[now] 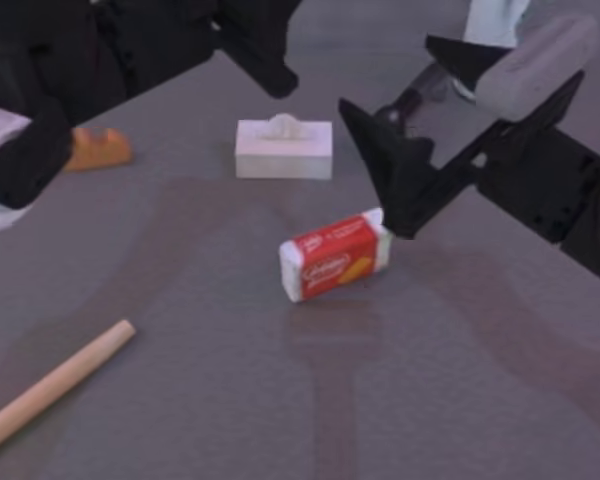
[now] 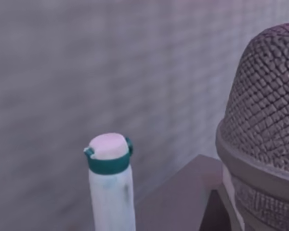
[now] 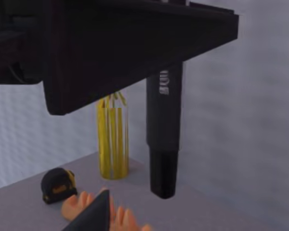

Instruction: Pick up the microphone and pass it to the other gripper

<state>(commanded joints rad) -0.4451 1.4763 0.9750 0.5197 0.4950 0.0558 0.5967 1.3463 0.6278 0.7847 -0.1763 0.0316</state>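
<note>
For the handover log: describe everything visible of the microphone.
The microphone is slim, with a black stick handle that bears pale lettering and steps down to a narrower end. Its rounded grey mesh head sits above a grey band. It hangs upright, clear of the table, gripped by the left end effector, handle end down.

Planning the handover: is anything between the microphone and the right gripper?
Nothing visible. The left gripper holds the microphone above the table; the gap to the right gripper looks open, with the white box low nearby.
</note>
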